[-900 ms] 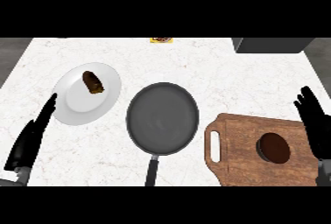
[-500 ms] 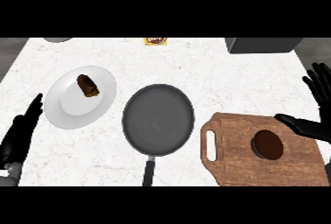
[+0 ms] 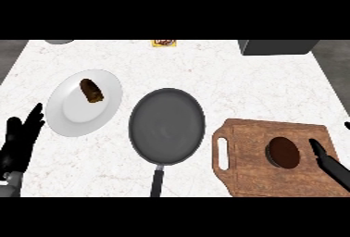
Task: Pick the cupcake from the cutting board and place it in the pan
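Left hand (image 3: 21, 141): black, fingers straight and relaxed, holding nothing, resting at the tabletop's (image 3: 226, 78) near-left edge, well left of the pan (image 3: 167, 126). White plate (image 3: 85, 102): just left of the pan, apart from it, bearing one small brown piece of food (image 3: 91, 90) on its far half. Pan: dark grey, round, nothing in it, standing at mid-tabletop with its black handle (image 3: 157, 180) pointing toward the robot. Yellow item (image 3: 163, 42): small, at the far edge, well beyond the pan; what it is cannot be told. Cutting board (image 3: 253, 176): brown wood, just right of the pan, its slotted handle end facing the pan's rim. Cupcake (image 3: 283, 152): dark brown, round from above, sitting on the board's right-hand half, not lifted. Right hand (image 3: 329, 162): black, only part in view at the right edge, farther from the pan than the cupcake; its fingers lie extended just beside the cupcake and are closed on nothing, and whether they touch it cannot be told. Grey box (image 3: 279, 46): far right corner, well beyond the board. Step in hand, as judged: the approach to the cupcake, before any grasp. Next move calls for the fingers and thumb to come round the cupcake's sides, then a lift clear of the board and a carry leftward over the pan's rim.
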